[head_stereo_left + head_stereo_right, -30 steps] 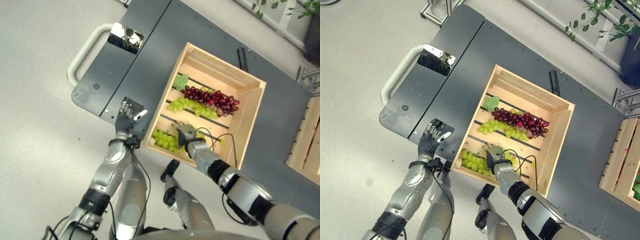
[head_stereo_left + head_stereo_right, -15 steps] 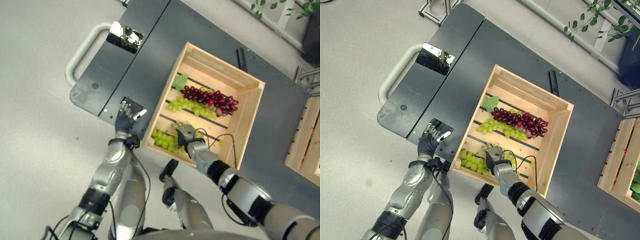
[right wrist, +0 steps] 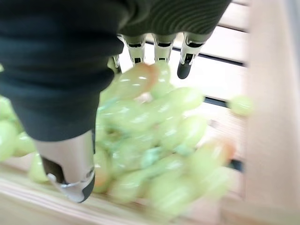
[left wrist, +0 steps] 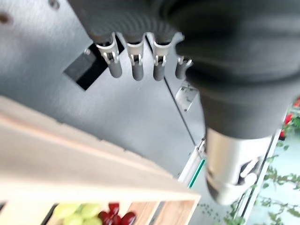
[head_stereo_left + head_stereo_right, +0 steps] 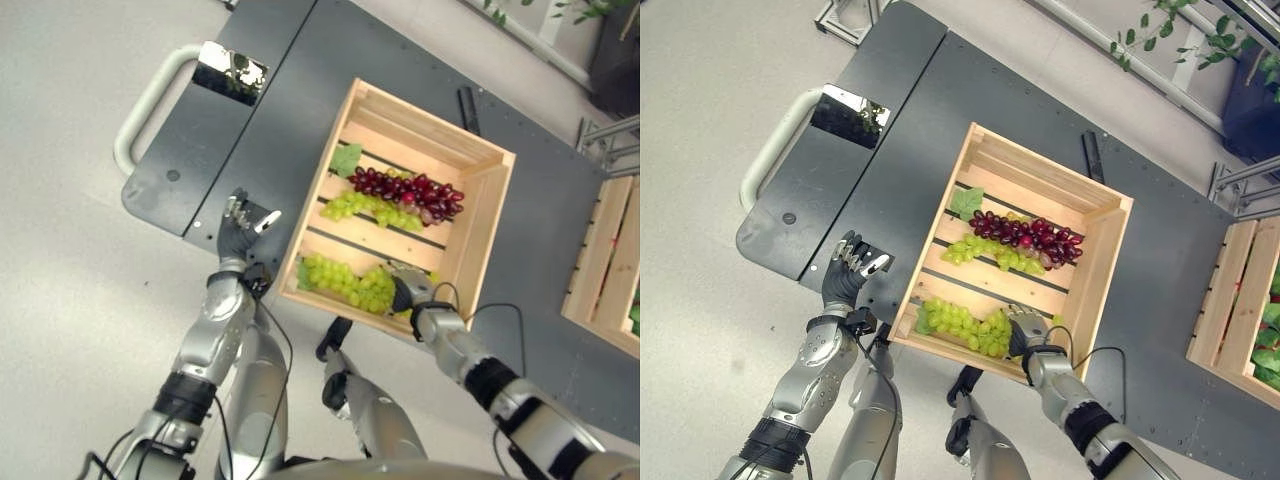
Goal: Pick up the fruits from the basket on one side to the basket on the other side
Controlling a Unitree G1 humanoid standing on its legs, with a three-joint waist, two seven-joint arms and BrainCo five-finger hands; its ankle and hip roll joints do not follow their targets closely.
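A wooden crate [image 5: 497, 225] sits on the dark platform [image 5: 280, 90], holding three grape bunches: a dark red bunch [image 5: 410, 192] toward the far side, a green bunch [image 5: 372, 208] just beside it, and a larger green bunch [image 5: 345, 280] against the near wall. The right hand [image 5: 408, 290] rests at the right end of that near bunch — in its wrist view the fingers [image 3: 184, 65] reach over the grapes and the thumb flanks them, though whether they actually grip the fruit cannot be told. The left hand [image 5: 240, 222] hovers over the platform beside the crate's left wall, fingers relaxed and holding nothing. A second crate [image 5: 1240, 315] stands well apart on the right.
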